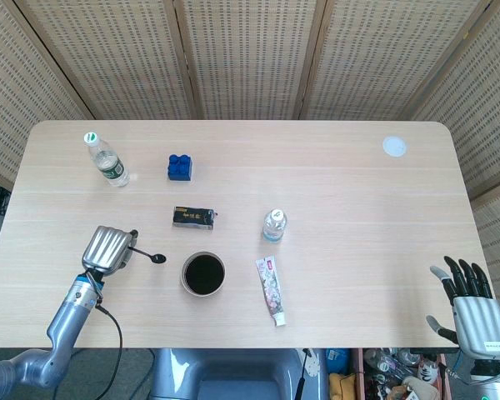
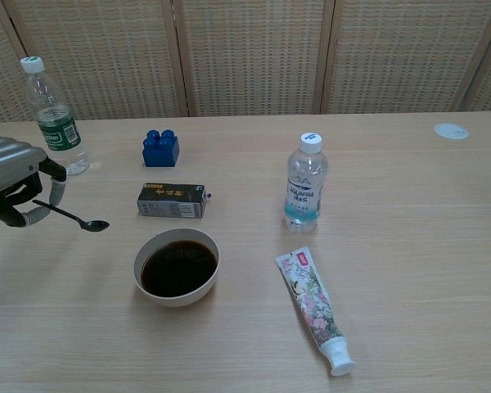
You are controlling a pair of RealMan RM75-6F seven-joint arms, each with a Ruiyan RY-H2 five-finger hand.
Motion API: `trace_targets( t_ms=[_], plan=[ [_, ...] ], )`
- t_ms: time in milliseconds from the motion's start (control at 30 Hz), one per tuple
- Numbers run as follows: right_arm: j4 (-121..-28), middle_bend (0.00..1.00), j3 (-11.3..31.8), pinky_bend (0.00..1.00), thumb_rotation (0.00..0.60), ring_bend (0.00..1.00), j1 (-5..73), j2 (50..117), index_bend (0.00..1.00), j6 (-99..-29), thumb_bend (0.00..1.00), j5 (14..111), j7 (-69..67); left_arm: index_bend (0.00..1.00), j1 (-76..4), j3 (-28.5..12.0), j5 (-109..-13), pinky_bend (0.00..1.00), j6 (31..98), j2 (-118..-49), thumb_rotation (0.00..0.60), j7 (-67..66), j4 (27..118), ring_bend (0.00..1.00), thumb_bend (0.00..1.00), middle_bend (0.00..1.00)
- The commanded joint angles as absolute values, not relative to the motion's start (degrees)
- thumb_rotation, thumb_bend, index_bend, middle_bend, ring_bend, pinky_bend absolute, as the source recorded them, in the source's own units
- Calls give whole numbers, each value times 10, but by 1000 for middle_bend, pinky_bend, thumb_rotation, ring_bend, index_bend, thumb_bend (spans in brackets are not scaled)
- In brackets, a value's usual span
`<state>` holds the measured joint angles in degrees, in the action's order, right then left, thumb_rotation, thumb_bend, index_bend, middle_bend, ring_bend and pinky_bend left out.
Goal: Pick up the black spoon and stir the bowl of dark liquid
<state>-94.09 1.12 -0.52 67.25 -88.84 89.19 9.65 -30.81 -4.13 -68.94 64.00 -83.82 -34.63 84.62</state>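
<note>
My left hand point(image 1: 107, 248) point(image 2: 12, 178) holds the black spoon point(image 1: 150, 256) point(image 2: 74, 217) by its handle, lifted above the table to the left of the bowl. The spoon's head points right toward the bowl. The white bowl of dark liquid point(image 1: 203, 274) point(image 2: 177, 266) stands near the table's front edge, a little right of the spoon tip. My right hand point(image 1: 471, 301) hangs past the table's front right corner, fingers spread, holding nothing; only the head view shows it.
A black box point(image 2: 171, 200) lies just behind the bowl, a blue block point(image 2: 161, 148) further back. A green-label bottle point(image 2: 56, 117) stands at the back left, a clear bottle point(image 2: 304, 182) right of centre. A toothpaste tube point(image 2: 313, 307) lies right of the bowl. A white disc point(image 2: 451, 130) sits far right.
</note>
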Motion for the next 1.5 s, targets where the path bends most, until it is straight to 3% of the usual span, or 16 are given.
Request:
trace_targets(
  t_ms=[33, 367, 667, 1500],
  plan=[
    [-940, 144, 11, 12, 600, 10, -5, 673, 233, -889, 199, 893, 96, 660, -324, -38, -732, 708, 654, -817, 600, -377, 867, 817, 555, 902],
    [-941, 144, 10, 12, 600, 10, -7, 675, 233, -894, 198, 899, 95, 671, -379, -23, -853, 708, 646, -808, 600, -456, 854, 817, 556, 902],
    [-943, 144, 9, 12, 600, 10, -12, 674, 233, -902, 199, 900, 96, 676, -435, -2, -948, 708, 600, -829, 600, -541, 820, 817, 557, 902],
    [-931, 144, 9, 12, 600, 10, -23, 675, 233, -908, 199, 892, 84, 677, -469, 14, -996, 708, 536, -913, 600, -648, 748, 817, 557, 902]
  ],
)
